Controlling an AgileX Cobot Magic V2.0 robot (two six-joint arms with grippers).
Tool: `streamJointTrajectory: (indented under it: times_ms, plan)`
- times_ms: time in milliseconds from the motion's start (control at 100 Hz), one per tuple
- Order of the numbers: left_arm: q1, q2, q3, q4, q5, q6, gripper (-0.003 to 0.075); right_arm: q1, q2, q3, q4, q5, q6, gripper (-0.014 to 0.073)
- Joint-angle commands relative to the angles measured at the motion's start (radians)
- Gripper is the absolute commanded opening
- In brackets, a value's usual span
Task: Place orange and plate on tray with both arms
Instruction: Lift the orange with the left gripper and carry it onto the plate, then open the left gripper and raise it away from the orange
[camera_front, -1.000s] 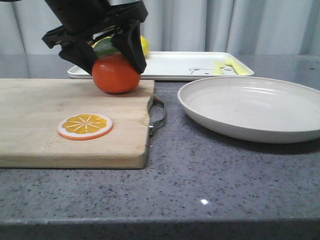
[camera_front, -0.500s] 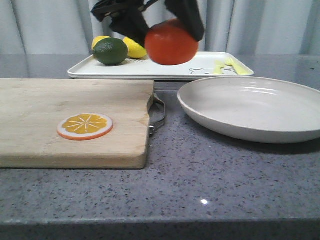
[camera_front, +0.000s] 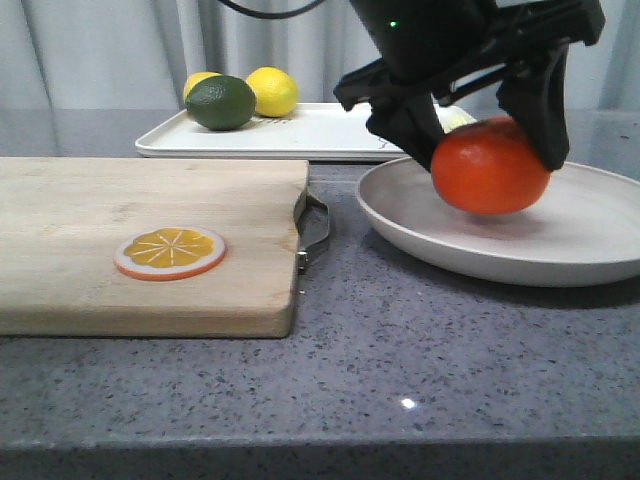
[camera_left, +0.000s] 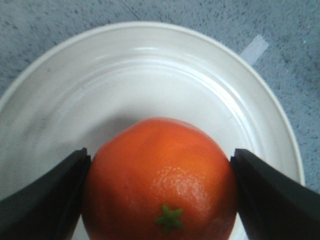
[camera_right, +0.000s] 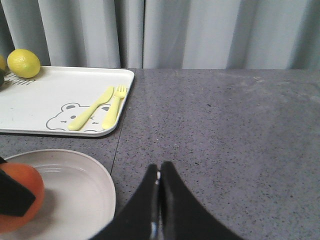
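Left gripper (camera_front: 490, 135) clamps the orange (camera_front: 491, 166) low over the plate (camera_front: 600, 240), probably to seat it; right gripper (camera_right: 159, 200) is closed, empty.

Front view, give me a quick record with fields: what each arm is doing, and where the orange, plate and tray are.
left gripper: shut on the orange, fingers on both its sides
orange: over the plate; contact unclear
right gripper: shut, empty, over bare counter
plate: on the counter, in front of the tray, not on it
tray: holds lemons, lime, yellow cutlery
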Motion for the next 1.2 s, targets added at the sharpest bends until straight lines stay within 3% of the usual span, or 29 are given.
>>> streamJointTrajectory:
  times_ms: [0,260,330,450,510,1050,1190]
  plan:
    - [-0.011,-0.037,-0.038,-0.022,-0.028,0.004,0.0333,-0.009,0.013,-0.039,-0.006,-0.072,-0.004,-0.0064]
    - [-0.011,-0.033,-0.038,-0.015,-0.011,0.004,0.0354,-0.009,0.013,-0.039,-0.006,-0.072,-0.004,-0.0064]
    - [-0.011,-0.033,-0.038,-0.011,-0.011,0.004,0.0413,-0.009,0.013,-0.039,-0.006,-0.072,-0.004,-0.0064]
    - [-0.011,-0.033,-0.038,-0.011,-0.013,0.004,0.0577,-0.009,0.013,-0.039,-0.006,-0.072,-0.004,-0.0064]
    - [-0.011,-0.033,-0.038,-0.011,-0.010,0.004,0.0610,-0.009,0.013,-0.039,-0.006,-0.072,-0.004,-0.0064]
    - [-0.002,-0.037,-0.263,-0.008,0.154,0.006,0.0607,-0.009,0.013,-0.039,-0.006,-0.072,-0.004,-0.0064]
    - [0.004,-0.059,-0.277,-0.003,0.168,0.006,0.0542,-0.009,0.013,-0.039,-0.006,-0.073,-0.004,-0.0064]
